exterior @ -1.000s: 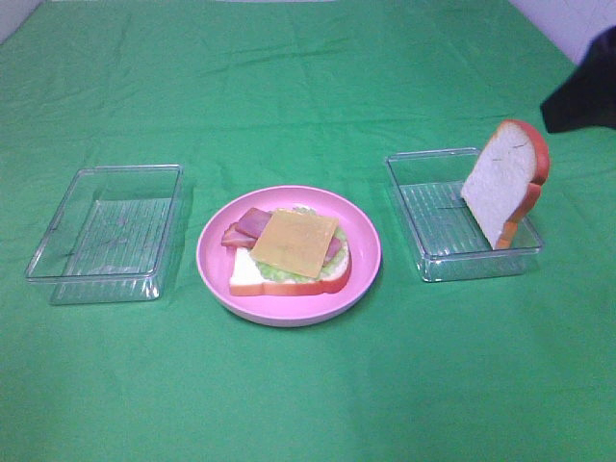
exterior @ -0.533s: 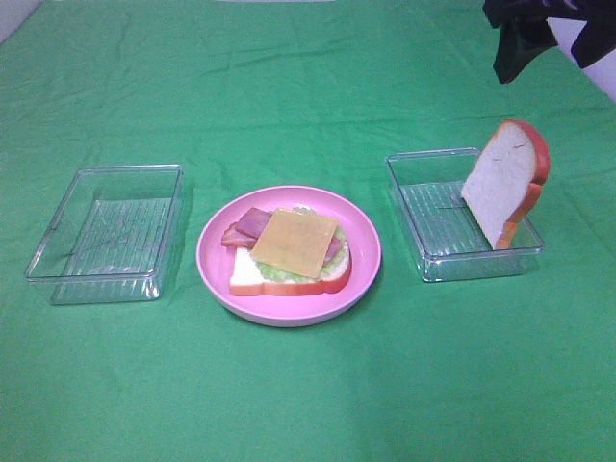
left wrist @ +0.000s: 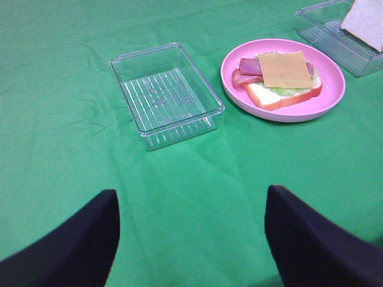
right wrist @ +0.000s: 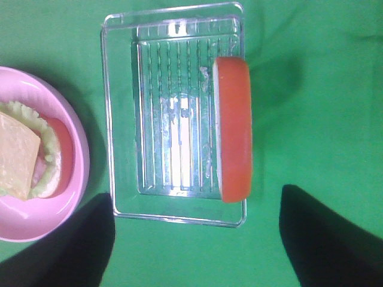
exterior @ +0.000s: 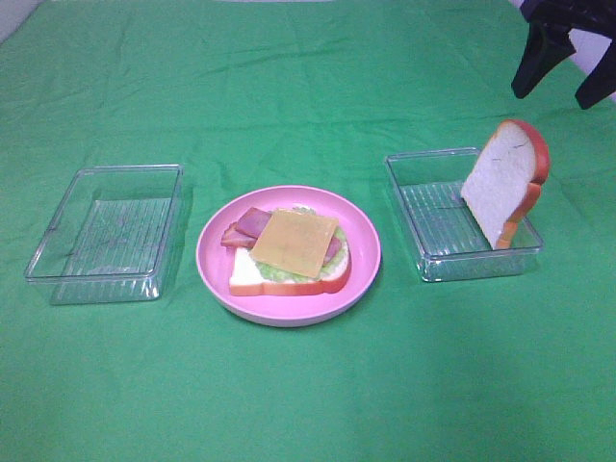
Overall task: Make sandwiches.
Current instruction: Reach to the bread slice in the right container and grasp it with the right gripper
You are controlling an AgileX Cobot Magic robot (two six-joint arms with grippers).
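On the pink plate [exterior: 208, 252] lies an open sandwich: a bread slice [exterior: 244, 275] under frilly lettuce [exterior: 277, 273], bacon strips [exterior: 248, 225] and a yellow cheese square [exterior: 295, 241] on top. The second bread slice [exterior: 499, 188] stands on edge in the right clear container [exterior: 428, 217], leaning on its outer wall. My right gripper [exterior: 560, 85] hangs open above and behind that slice; the right wrist view looks down on its orange crust [right wrist: 233, 128] between the spread fingers of the gripper [right wrist: 197, 251]. My left gripper [left wrist: 191, 251] is open and empty, well short of the plate [left wrist: 287, 113].
An empty clear container [exterior: 106, 231] sits left of the plate; the left wrist view shows it [left wrist: 164, 95] ahead of the left gripper. Green cloth covers the whole table. The right container [right wrist: 167, 119] holds only the upright slice.
The right gripper has shifted along the top right corner and now shows both spread fingers above the upright slice. Nothing on the table has moved.
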